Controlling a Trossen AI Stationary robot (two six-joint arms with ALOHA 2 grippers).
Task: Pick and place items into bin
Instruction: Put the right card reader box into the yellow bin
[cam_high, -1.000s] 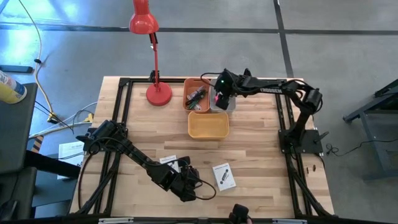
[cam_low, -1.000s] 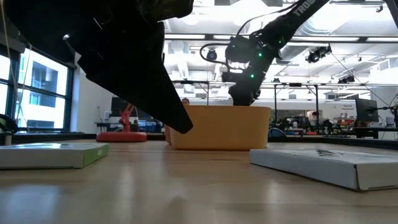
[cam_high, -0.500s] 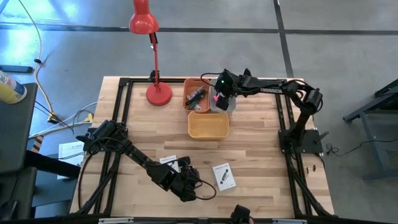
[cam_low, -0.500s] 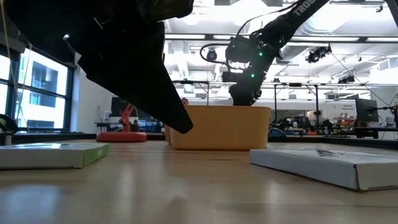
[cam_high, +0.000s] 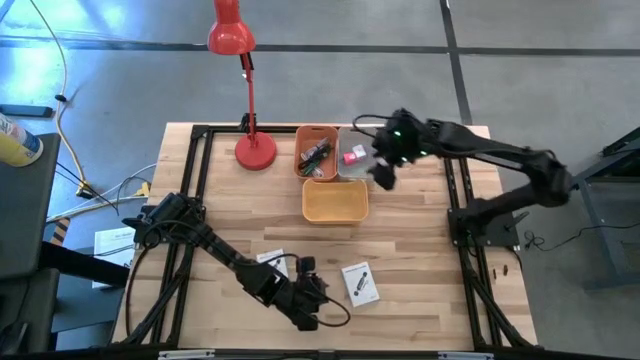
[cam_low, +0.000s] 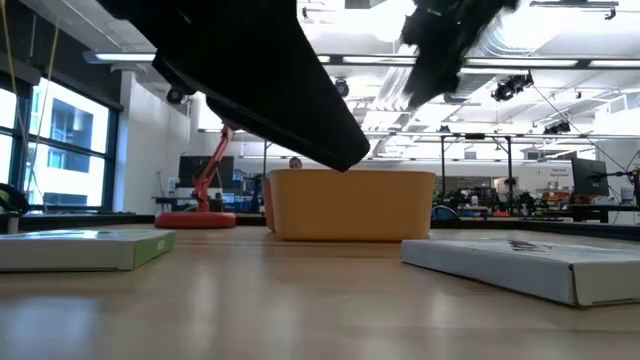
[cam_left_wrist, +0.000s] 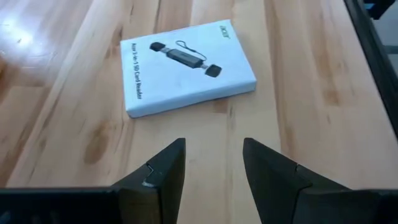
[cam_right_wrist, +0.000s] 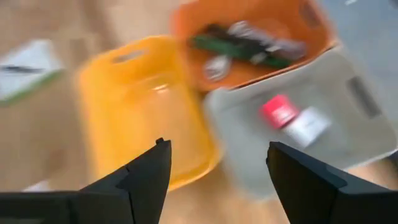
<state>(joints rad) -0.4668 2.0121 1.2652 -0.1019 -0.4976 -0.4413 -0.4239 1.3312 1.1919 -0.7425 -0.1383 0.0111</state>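
Red-pink cube (cam_high: 351, 156) lying in grey bin (cam_high: 372, 171) next to a white block (cam_right_wrist: 306, 127), at the far side of yellow bin (cam_high: 335, 201); green strip (cam_right_wrist: 237, 50) plus dark and silvery bits piled in orange bin (cam_high: 303, 150), touching the grey bin's side and also just behind the yellow bin; yellow bin looks bare inside; two white boxes with black print out on the table (cam_high: 420, 250) on the near side of the yellow bin, one (cam_high: 360, 283) well apart from it, other (cam_high: 270, 258) a bit left of that, partly under the left arm; right gripper (cam_high: 383, 172) raised beside the grey bin on its right, fingers spread wide, nothing between them; left gripper (cam_high: 318, 303) low over the table near the printed box, well apart from the yellow bin, fingers (cam_left_wrist: 166, 171) parted, gripping nothing, box (cam_left_wrist: 186, 66) lying just ahead of them; red desk lamp (cam_high: 240, 90) standing left of the orange bin at the table's far edge.
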